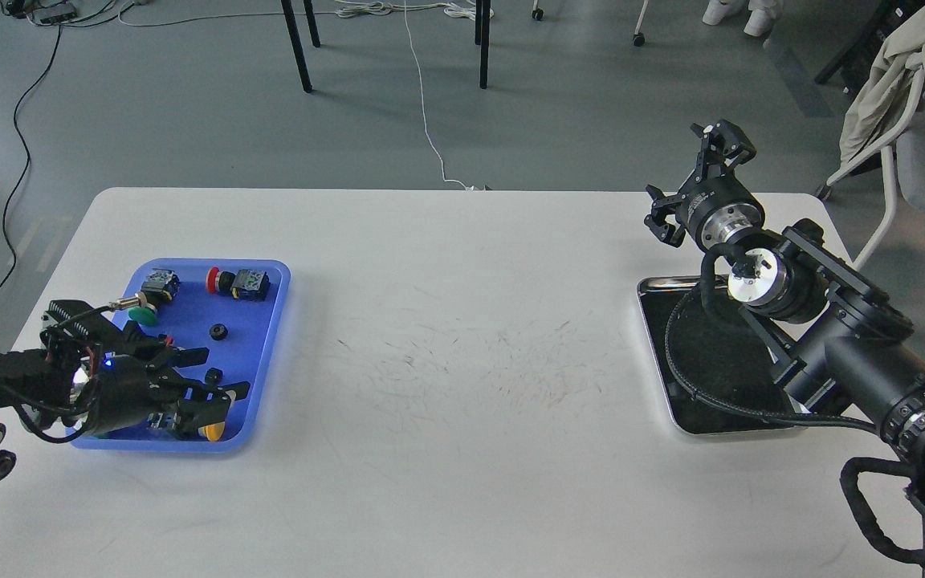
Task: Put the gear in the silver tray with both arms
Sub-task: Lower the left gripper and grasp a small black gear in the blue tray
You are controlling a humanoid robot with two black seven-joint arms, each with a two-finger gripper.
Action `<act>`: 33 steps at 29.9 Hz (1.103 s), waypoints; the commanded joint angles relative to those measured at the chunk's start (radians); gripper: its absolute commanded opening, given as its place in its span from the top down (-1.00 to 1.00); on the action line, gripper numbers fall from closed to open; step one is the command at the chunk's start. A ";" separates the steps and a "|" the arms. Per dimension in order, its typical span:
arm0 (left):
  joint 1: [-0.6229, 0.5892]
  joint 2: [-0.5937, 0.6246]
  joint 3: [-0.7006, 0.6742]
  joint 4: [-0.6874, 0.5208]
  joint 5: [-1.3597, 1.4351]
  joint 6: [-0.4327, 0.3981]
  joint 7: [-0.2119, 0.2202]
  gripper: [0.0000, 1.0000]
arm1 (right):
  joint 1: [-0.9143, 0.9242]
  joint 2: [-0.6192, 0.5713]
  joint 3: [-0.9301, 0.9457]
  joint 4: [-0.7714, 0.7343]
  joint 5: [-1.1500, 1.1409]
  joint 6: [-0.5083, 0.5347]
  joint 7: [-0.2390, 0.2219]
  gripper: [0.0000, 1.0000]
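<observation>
Two arms on the white surface; left tool sits low in the blue tray, fingers spread, right around a small black gear; right tool hangs open above the silver tray's far end.

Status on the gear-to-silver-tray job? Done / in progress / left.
Done: nothing visible; the silver tray shows no gear on its visible dark bottom, though the right arm covers part of it. In hand: left gripper is open, low over the blue tray, by a small black gear; a second lies behind. Right gripper is open and empty, raised beyond the silver tray. Left: grasp, transfer, place.
</observation>
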 commanded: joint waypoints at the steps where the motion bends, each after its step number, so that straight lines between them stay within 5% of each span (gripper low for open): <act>1: 0.001 -0.010 0.000 0.023 -0.001 0.012 -0.009 -0.77 | 0.000 0.000 0.000 0.000 0.000 0.000 0.000 -0.98; 9: 0.001 -0.040 0.000 0.084 0.002 0.017 -0.036 -0.73 | 0.002 0.000 0.000 0.000 0.000 -0.002 0.000 -0.98; 18: 0.004 -0.055 0.006 0.133 0.014 0.017 -0.036 -0.25 | 0.002 0.000 0.000 0.000 0.000 -0.002 0.000 -0.98; 33: 0.000 -0.052 0.003 0.137 0.057 0.017 -0.036 0.03 | 0.000 0.002 -0.002 -0.002 0.000 -0.002 0.000 -0.98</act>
